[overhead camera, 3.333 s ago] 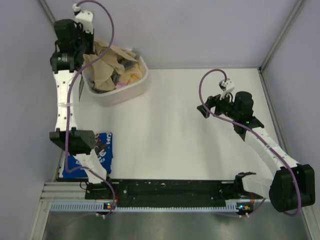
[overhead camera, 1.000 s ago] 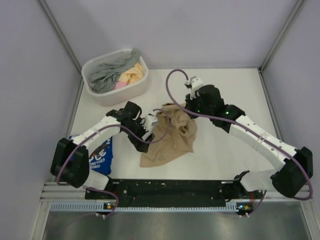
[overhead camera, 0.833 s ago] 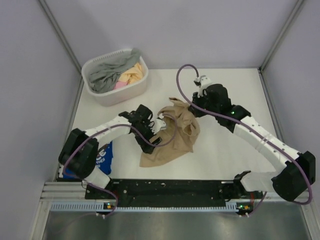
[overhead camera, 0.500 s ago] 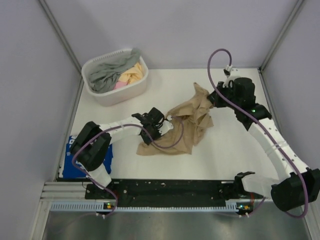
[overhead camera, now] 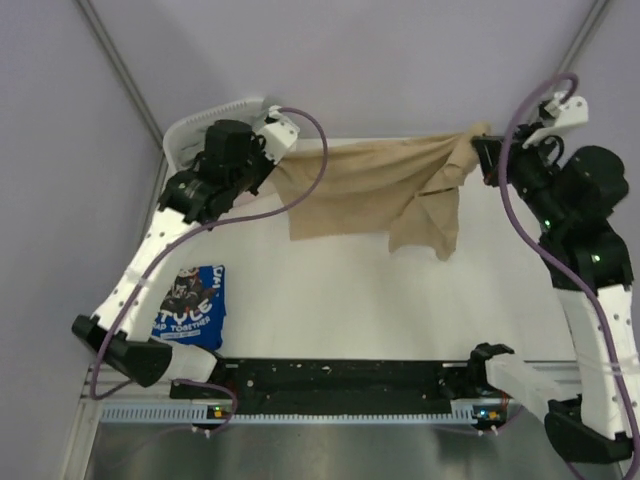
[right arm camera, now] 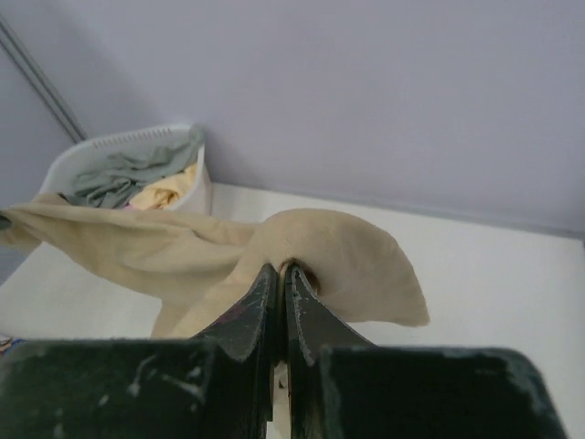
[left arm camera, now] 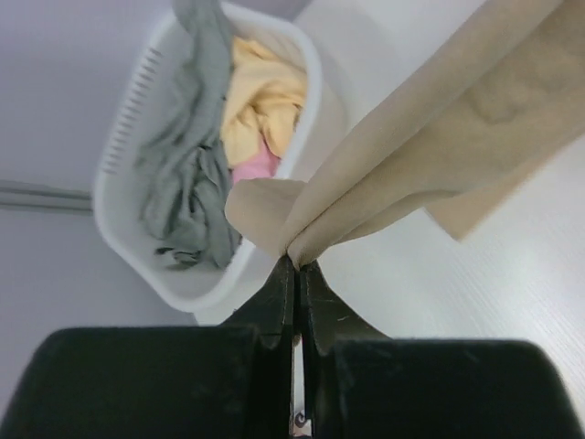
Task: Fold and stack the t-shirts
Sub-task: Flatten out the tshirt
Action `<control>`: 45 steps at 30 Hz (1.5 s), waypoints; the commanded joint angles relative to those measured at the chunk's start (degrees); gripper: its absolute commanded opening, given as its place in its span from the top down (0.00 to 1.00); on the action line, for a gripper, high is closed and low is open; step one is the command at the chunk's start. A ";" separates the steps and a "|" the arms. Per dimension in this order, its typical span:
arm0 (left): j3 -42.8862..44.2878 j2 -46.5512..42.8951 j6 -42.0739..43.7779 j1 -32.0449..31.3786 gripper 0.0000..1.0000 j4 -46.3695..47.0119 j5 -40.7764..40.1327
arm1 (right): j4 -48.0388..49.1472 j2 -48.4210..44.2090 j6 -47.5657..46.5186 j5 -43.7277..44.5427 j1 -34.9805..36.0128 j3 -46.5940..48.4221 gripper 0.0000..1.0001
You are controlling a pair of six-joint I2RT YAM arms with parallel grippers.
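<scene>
A tan t-shirt (overhead camera: 380, 185) hangs stretched in the air across the back of the table, held at both ends. My left gripper (overhead camera: 275, 165) is shut on its left corner; the left wrist view shows the cloth (left arm camera: 430, 119) pinched at the fingertips (left arm camera: 285, 274). On the right corner my right gripper (overhead camera: 478, 152) is shut as well, and the tan fabric (right arm camera: 338, 256) bulges over its tips. Folded flat at the table's near left lies a blue t-shirt (overhead camera: 190, 305) with white lettering.
A white slotted basket (left arm camera: 196, 283) with grey, yellow and pink clothes stands at the back left, mostly hidden under my left arm in the top view. Grey walls close in the table on three sides. The arm bases and a black rail (overhead camera: 340, 378) line the near edge.
Both grippers rose and moved apart toward the back, lifting the crumpled tan t-shirt off the table and spreading it wide. The right gripper had closed on the cloth before this.
</scene>
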 commanded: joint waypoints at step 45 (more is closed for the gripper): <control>-35.58 -11.42 11.12 -16.17 0.21 -11.84 25.10 | -9.32 2.20 26.07 21.50 -11.42 -39.78 0.01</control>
